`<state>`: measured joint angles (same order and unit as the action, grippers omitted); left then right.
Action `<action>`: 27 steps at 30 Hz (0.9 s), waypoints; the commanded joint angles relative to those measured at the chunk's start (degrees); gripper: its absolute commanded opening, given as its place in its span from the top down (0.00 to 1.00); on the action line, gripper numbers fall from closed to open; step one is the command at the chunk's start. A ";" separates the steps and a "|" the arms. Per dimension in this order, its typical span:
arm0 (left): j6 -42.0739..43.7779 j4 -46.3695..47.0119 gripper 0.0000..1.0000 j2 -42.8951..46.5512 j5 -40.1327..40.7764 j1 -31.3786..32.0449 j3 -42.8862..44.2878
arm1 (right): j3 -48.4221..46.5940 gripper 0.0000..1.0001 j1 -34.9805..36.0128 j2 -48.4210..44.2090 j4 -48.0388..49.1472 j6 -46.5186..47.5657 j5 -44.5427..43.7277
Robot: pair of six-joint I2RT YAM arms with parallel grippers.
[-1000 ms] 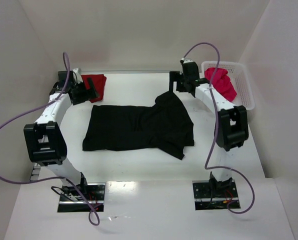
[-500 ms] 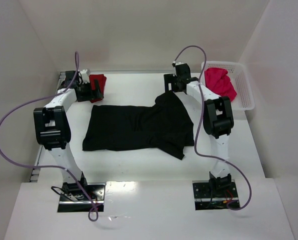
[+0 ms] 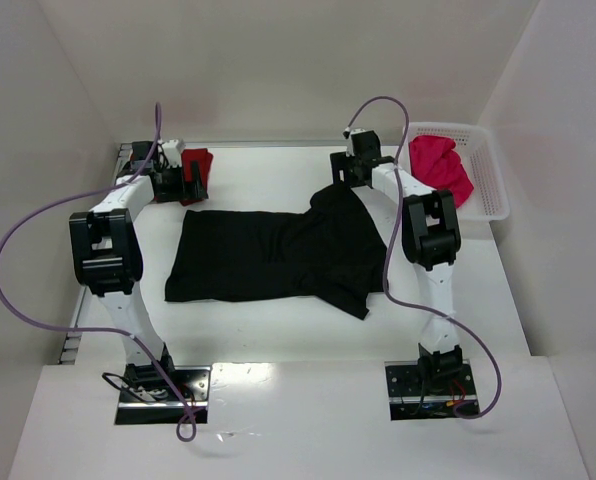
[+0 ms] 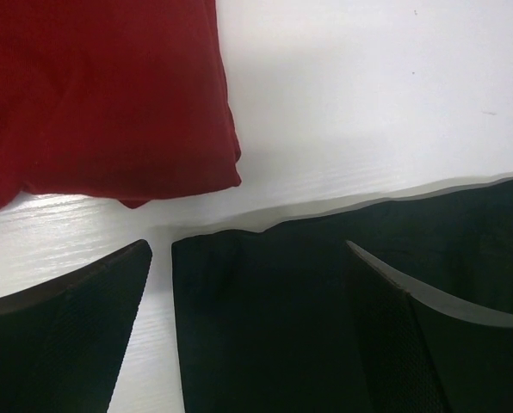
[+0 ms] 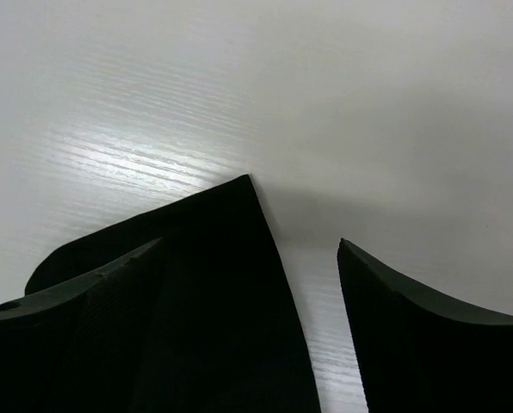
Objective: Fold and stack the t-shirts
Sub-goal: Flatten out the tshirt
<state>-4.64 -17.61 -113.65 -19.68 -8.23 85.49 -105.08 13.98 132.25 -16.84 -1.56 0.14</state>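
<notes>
A black t-shirt (image 3: 278,255) lies spread across the middle of the white table, its right part folded over. My left gripper (image 3: 185,186) hangs open at its far left corner. In the left wrist view that black corner (image 4: 265,318) lies between the spread fingers (image 4: 67,344) of the gripper (image 4: 249,245). My right gripper (image 3: 344,181) is open at the far right corner; that cloth tip (image 5: 231,301) sits inside the gripper (image 5: 250,242), beside the left finger. A folded dark red t-shirt (image 3: 198,163) (image 4: 101,95) lies just beyond the left gripper. A pink-red t-shirt (image 3: 440,165) is bunched in the basket.
A white plastic mesh basket (image 3: 488,185) stands at the far right corner of the table (image 3: 278,335). White walls close in the back and both sides. Purple cables loop off both arms. The arm bases sit at the near edge.
Both arms have swung their elbows up and inward. The left gripper shifted right to the black shirt's far left corner, the right gripper left to its far right corner, jaws narrowing slightly.
</notes>
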 commanded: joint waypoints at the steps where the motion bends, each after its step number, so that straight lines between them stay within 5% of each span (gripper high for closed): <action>1: 1.83 0.73 0.03 0.79 -1.24 -0.38 -0.68 | -2.76 0.16 -0.62 1.34 1.28 1.39 1.61; 14: 0.78 -2.96 0.03 2.55 5.97 -0.38 -1.82 | -6.72 0.40 -0.62 5.48 0.23 -0.28 4.43; 27: -0.28 -5.69 0.05 4.15 4.39 -0.38 -7.18 | -9.09 0.84 -0.62 5.92 -0.30 -0.81 4.43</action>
<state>-4.75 -23.05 -110.59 -13.87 -8.23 78.72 -111.13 13.61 138.21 -17.65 -2.22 3.95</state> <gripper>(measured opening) 0.949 0.170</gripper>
